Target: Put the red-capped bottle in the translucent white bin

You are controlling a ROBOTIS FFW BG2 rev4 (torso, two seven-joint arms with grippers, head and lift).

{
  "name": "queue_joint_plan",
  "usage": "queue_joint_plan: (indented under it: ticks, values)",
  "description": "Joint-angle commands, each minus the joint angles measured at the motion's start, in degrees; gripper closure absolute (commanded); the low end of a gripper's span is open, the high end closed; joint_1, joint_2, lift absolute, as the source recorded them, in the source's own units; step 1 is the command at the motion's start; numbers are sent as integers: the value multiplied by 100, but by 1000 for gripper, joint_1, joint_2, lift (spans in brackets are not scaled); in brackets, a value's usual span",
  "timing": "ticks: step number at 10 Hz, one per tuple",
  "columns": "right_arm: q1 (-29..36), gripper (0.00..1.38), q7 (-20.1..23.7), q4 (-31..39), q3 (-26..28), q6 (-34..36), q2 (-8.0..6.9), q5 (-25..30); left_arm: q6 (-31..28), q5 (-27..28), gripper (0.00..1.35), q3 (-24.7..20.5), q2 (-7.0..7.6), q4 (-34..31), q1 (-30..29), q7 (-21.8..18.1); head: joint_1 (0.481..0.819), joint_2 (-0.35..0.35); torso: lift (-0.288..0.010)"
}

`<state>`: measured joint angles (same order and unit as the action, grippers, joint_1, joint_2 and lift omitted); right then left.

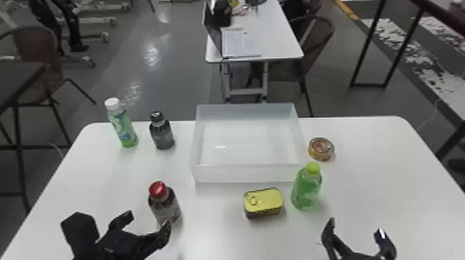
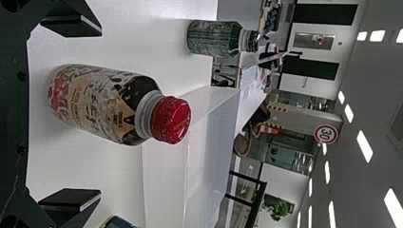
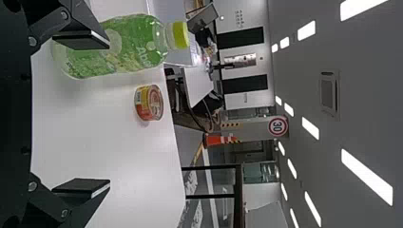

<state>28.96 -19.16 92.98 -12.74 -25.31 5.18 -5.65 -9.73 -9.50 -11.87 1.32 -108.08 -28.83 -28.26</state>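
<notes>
Clock directions are taken from the bin in the head view, six being the robot's side. Nearest are two grippers: the left gripper [image 1: 147,224] at eight o'clock and the right gripper [image 1: 356,229] at four, each with its two fingers apart. Just beyond the left one, also at eight, one red-capped bottle [image 1: 165,204] stands upright on the white table [image 1: 221,221], outside the bin; the left wrist view shows it between the spread fingers. It is one of four bottles. One rectangular pull-tab tin [image 1: 263,202] lies between five and six, with one green bottle [image 1: 306,190] at four. Then come one translucent white bin [image 1: 247,173], one round tin [image 1: 321,148] near three, and, at nine, one dark-capped bottle [image 1: 162,133] with one white-capped bottle [image 1: 121,122] farther out. Far off at twelve is another table [image 1: 273,41].
</notes>
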Motion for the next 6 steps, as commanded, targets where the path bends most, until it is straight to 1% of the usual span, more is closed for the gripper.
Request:
queue_joint_plan:
  ticks: [1, 3, 6]
  values:
    - [-4, 249, 0, -8, 0, 0, 0, 3, 15, -17, 107, -8, -18, 51, 27, -48, 695, 56, -79]
    - [-21, 249, 26, -26, 0, 0, 0, -6, 23, 9, 107, -35, -53, 77, 71, -118, 695, 52, -79]
    - [-39, 251, 44, -34, 0, 0, 0, -24, 23, 9, 105, -35, -53, 103, 97, -153, 695, 52, -79]
